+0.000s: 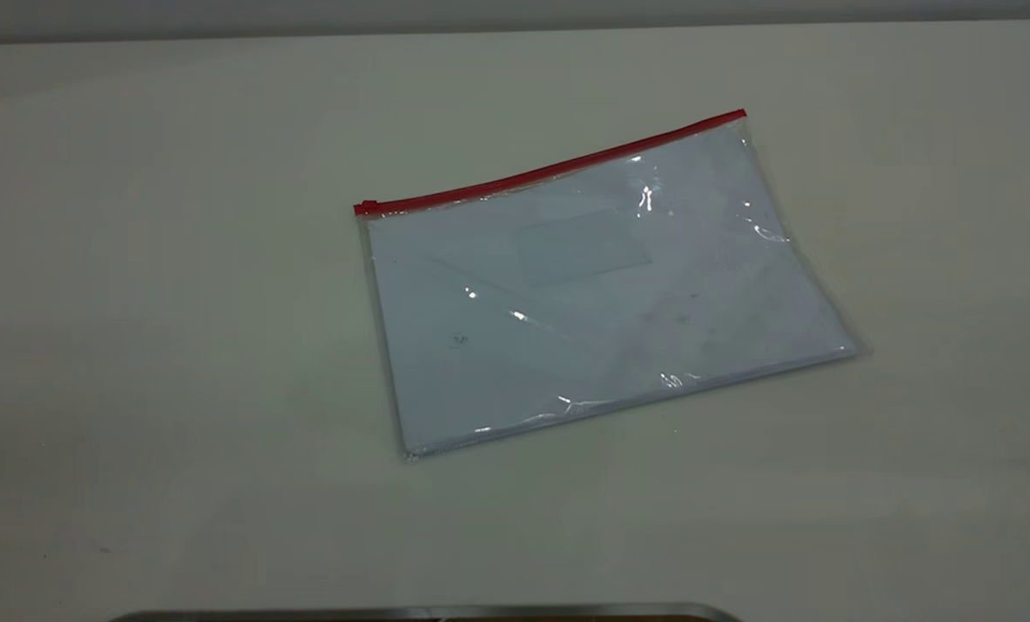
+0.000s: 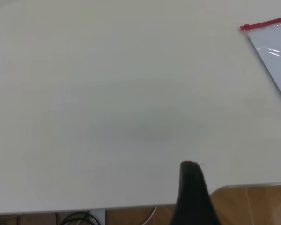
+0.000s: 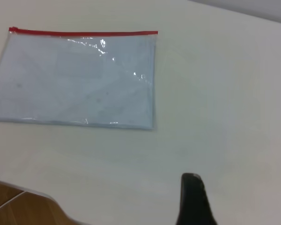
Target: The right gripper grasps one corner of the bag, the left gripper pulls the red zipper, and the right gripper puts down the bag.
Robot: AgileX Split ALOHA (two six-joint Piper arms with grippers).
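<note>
Plainly the bag (image 1: 601, 285) is light, floppy and slick; best taken at its upper-right zipper corner (image 1: 740, 117). Either pincer's state: cannot tell.

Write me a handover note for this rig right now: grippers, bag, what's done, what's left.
Left gripper: parked near the table edge, well clear of the bag, holding nothing.
Right gripper: also back near the table edge, apart from the bag, holding nothing.
Bag: lies flat on the table, paper inside, untouched.
Red zipper: runs along the far long edge; slider tab sits at the left end.
Done: nothing yet.
Left: right gripper grasps a corner at the zipper edge, probably the right one; left gripper pulls the slider; right gripper sets the bag down.
</note>
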